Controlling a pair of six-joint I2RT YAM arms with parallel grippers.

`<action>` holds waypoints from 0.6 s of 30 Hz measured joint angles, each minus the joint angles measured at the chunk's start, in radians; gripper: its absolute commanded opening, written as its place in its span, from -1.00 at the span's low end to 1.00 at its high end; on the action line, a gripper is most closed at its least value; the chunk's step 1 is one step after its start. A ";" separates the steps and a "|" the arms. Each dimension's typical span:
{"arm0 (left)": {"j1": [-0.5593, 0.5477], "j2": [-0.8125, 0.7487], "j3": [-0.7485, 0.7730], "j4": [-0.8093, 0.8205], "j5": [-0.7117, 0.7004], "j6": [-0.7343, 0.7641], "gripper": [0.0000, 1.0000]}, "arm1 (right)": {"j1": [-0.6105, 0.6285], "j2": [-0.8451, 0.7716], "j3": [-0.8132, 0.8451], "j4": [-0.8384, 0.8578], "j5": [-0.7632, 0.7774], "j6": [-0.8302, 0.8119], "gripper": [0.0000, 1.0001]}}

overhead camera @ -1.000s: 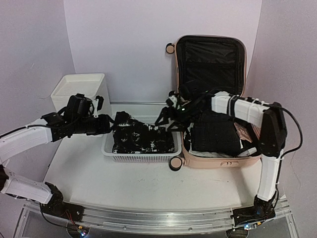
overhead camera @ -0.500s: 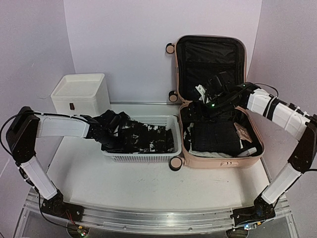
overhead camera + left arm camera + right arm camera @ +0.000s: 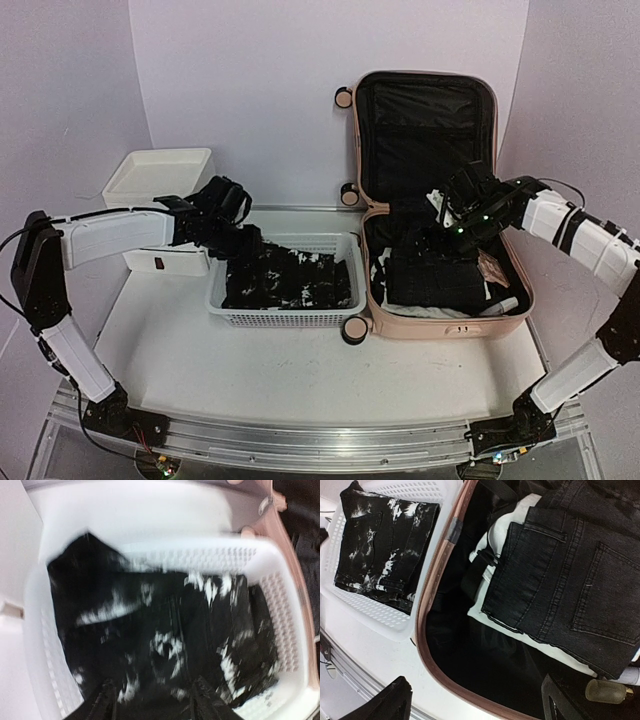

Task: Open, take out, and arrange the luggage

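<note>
Bench (image 3: 300, 370): white, lilac walls.
Luggage (image 3: 440, 328): one, lid up, one black jeans (image 3: 560, 575) inside.
Basket (image 3: 285, 318): one, holding one splattered garment (image 3: 165, 640).
Left gripper (image 3: 152, 705), right gripper (image 3: 470, 700): jaws wide, empty.

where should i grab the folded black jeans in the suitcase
Likely the layered edge of the black jeans facing the white basket, coming from above: they lie flat on white clothing, and that edge is exposed with room for the jaws.

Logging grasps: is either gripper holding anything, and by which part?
Nothing is held. Left gripper open over the black-and-white splotched garment in the white mesh basket; right gripper open over the pale pink hard-shell suitcase.
</note>
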 measured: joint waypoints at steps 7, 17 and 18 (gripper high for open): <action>0.039 0.181 0.203 0.011 -0.081 0.096 -0.28 | -0.001 -0.019 -0.009 -0.018 0.021 -0.013 0.83; 0.054 0.466 0.315 0.009 -0.152 0.179 -0.10 | -0.007 -0.018 -0.023 -0.037 0.058 -0.031 0.84; 0.054 0.475 0.315 0.010 -0.146 0.177 -0.06 | -0.008 -0.012 -0.023 -0.040 0.061 -0.031 0.84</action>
